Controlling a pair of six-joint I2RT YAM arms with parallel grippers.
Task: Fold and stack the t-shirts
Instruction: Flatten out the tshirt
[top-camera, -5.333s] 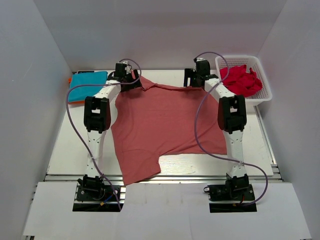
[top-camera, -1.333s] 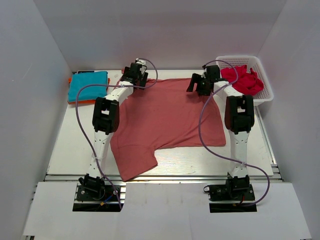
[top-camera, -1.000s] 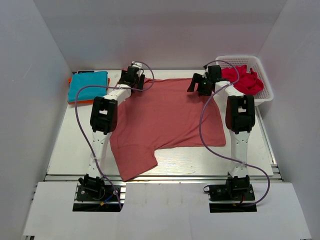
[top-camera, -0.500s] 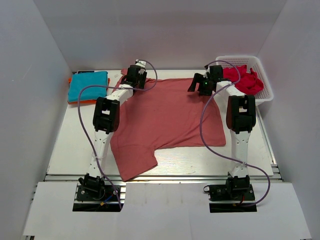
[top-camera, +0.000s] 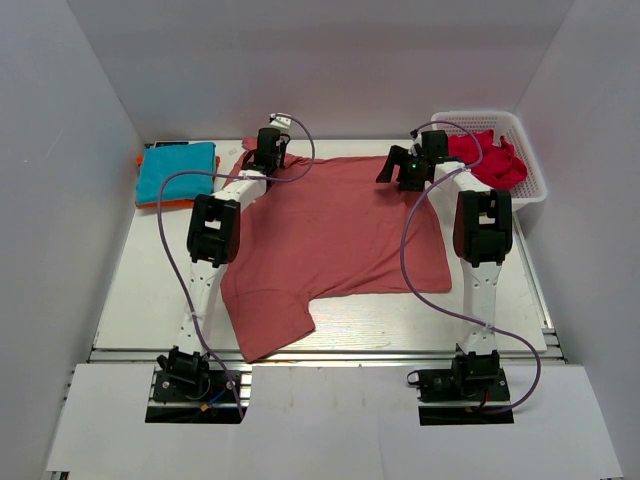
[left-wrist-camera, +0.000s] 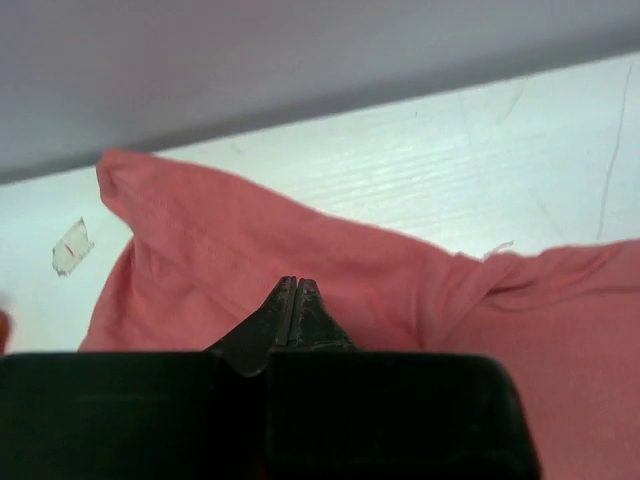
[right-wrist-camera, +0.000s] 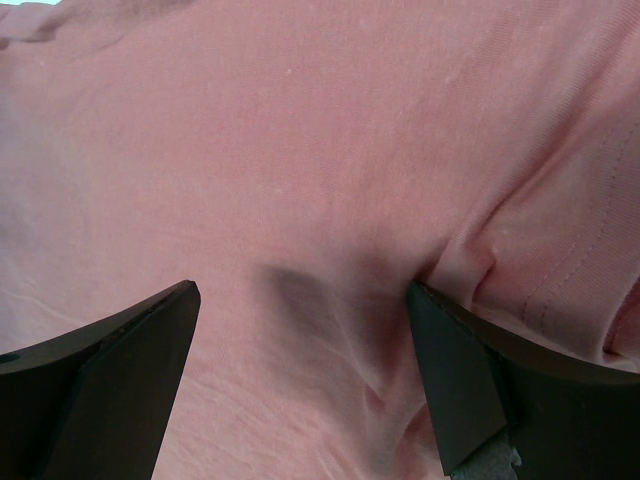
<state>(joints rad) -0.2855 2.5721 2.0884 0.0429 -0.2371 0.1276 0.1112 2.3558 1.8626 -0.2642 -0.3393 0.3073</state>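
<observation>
Robotics lab test cell: plain white panels (top-camera: 60, 200) enclose a white counter (top-camera: 150, 300), where the left arm (top-camera: 200, 285) and right arm (top-camera: 478, 285), trailing purple cables (top-camera: 402, 250), stand bolted to an aluminium rail (top-camera: 330, 352).

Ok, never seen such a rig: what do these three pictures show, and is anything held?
Two robot arms with two-finger grippers stand at a table. One picture looks down from above; the other two come from wrist cameras. A salmon-red t-shirt lies spread out, a teal t-shirt folded far left, a crimson t-shirt in the white basket. The left gripper is shut at the spread shirt's far edge; whether it pinches cloth is unclear. The right gripper is open above it, holding nothing.
</observation>
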